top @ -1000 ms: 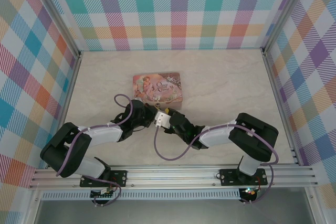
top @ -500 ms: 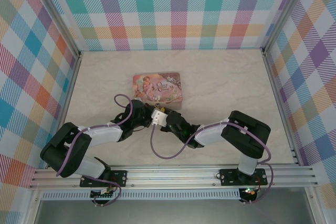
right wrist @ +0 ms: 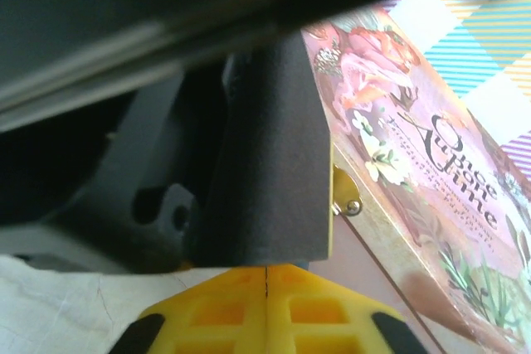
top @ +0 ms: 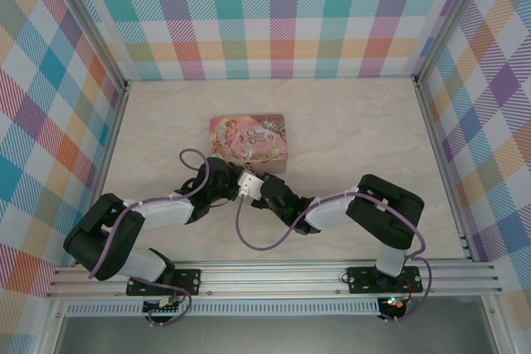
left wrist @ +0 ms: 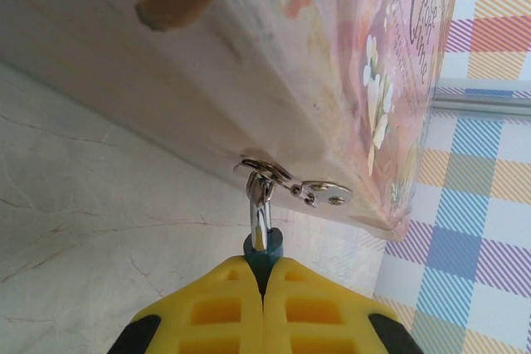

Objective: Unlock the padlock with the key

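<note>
tin [left wrist: 332,55]: printed sheet metal, semi-gloss, smooth. hasp [left wrist: 319,194] + padlock [left wrist: 264,245] shackle: bright polished metal; body teal, slight sheen. left fingers [left wrist: 207,312]: yellow plastic, matt, moulded pockets. table [left wrist: 91,205]: marble-look, smooth, pretty matt. frame [top: 274,275]: brushed-looking aluminium.

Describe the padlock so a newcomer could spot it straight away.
Start at the pink tin on the table. A metal hasp sticks out of its near side, and the padlock hangs from it: a tiny teal block with a silver loop, pinched by the yellow left gripper.
</note>
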`<state>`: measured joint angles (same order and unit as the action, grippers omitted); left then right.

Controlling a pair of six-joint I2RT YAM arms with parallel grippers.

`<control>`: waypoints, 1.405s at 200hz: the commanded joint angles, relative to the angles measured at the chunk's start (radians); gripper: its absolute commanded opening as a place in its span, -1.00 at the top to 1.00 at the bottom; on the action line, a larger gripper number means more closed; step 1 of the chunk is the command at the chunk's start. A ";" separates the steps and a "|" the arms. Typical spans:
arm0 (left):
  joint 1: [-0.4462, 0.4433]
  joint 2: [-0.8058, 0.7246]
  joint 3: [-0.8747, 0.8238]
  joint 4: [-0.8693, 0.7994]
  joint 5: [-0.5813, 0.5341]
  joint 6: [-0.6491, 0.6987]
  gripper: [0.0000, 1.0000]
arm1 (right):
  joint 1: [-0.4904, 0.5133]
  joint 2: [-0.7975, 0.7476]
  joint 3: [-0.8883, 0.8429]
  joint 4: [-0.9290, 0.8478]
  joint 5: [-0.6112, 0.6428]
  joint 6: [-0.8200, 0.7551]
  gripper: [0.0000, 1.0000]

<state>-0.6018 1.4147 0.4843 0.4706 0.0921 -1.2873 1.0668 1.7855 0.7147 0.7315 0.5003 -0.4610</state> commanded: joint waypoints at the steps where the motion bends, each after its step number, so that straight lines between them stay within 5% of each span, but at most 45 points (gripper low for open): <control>1: -0.012 -0.024 0.027 0.043 0.028 0.004 1.00 | -0.030 -0.019 0.013 -0.028 0.015 0.066 1.00; 61: -0.012 -0.019 0.031 0.052 0.026 -0.004 1.00 | -0.109 -0.136 0.004 -0.198 -0.243 0.409 1.00; 128: -0.018 -0.011 0.044 0.062 0.026 -0.010 1.00 | -0.175 -0.163 -0.001 -0.211 -0.391 0.651 1.00; 148: -0.019 -0.007 0.049 0.062 0.025 -0.012 1.00 | -0.178 -0.175 -0.002 -0.232 -0.395 0.589 0.98; 209: -0.019 0.003 0.068 0.062 0.023 -0.018 1.00 | -0.179 -0.229 -0.066 -0.231 -0.352 0.336 0.12; 281: -0.021 0.007 0.072 0.060 0.027 -0.020 1.00 | -0.142 -0.228 -0.166 -0.023 -0.193 -0.029 0.04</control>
<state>-0.6140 1.4212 0.5213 0.4774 0.1223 -1.2949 0.8936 1.5490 0.5598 0.5724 0.2173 -0.2756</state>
